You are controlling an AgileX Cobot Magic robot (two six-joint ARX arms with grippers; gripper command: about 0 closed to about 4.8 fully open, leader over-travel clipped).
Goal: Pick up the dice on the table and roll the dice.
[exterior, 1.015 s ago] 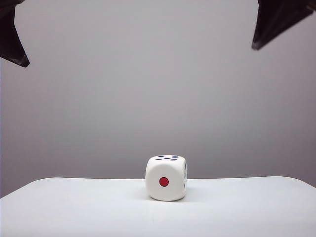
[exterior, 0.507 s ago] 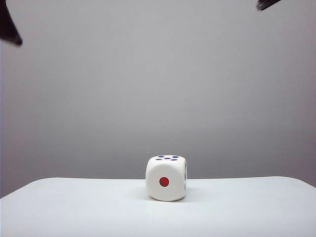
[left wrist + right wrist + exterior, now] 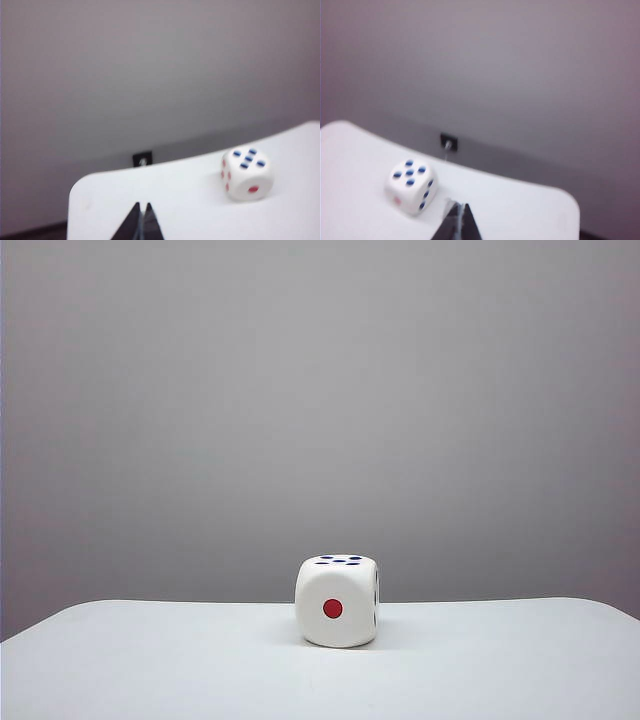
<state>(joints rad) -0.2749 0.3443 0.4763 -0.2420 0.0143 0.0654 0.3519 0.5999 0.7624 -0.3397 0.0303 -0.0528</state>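
Plain grey wall [image 3: 320,390] fills bkgd, evenly lit, no windows seen; dark skirting strip along its base w/ small black wall socket [image 3: 142,159] in wrist views.

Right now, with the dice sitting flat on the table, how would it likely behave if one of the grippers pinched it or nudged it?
The dice looks rigid, so it probably won't deform. Its flat faces suit a pinch, though the smooth, glossy-looking finish might slip. Rounded edges suggest a nudge could tumble it across the smooth table. The left gripper and right gripper are shut, away from it.

Plain grey wall [image 3: 320,390] behind; small dark socket [image 3: 142,159] low on it (blurred, both wrist views).
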